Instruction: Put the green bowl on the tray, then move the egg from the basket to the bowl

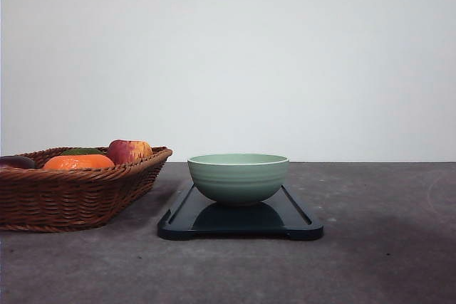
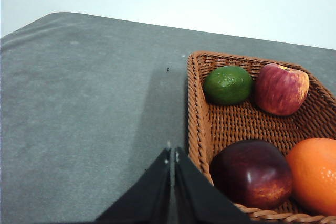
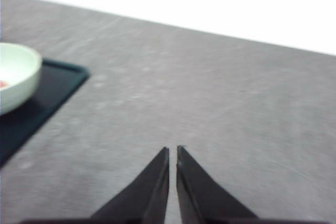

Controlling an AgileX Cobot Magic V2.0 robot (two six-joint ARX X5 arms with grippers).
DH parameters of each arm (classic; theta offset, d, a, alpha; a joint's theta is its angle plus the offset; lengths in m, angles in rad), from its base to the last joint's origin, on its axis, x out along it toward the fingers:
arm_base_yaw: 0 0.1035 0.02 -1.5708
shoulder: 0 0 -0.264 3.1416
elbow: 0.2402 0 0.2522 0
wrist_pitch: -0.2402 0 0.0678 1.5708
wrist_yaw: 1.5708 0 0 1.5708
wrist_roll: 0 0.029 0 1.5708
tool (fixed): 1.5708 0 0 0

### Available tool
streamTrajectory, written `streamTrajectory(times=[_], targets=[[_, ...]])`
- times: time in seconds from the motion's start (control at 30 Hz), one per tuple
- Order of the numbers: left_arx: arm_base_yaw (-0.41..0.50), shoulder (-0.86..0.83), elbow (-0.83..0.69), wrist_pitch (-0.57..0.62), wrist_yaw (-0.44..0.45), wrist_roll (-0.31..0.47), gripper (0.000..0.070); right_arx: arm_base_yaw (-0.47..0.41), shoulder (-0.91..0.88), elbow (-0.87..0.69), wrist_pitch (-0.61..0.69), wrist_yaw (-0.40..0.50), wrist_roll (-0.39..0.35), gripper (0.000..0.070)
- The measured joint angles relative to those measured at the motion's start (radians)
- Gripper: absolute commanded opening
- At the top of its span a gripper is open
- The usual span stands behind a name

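Surface: grey matte table (image 1: 385,261).
Room: white wall (image 1: 285,69) behind the table.
Bowl: green bowl (image 1: 238,176) on tray (image 1: 299,222), right of basket (image 1: 71,194).
Grippers: left gripper (image 2: 172,156) and right gripper (image 3: 172,153), jaws closed, empty.

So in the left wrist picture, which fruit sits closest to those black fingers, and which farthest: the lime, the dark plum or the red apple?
1. Dark plum, in the basket right beside the left gripper.
2. Lime, at the basket's far end.
3. Red apple, far end too, to the right of the lime.

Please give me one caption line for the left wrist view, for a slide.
Closed left pincer over the grey table, beside the basket holding fruit.
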Motion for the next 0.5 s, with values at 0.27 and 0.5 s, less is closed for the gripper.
streamTrajectory(times=[0.27,0.5], targets=[[0.000,0.000,0.000,0.001,0.000,0.000,0.0000,-0.051,-0.208,-0.049,-0.093,0.001,0.018,0.0016],[0.000,0.000,0.000,0.001,0.000,0.000,0.0000,-0.056,-0.290,-0.049,-0.120,-0.002,0.024,0.0016]])
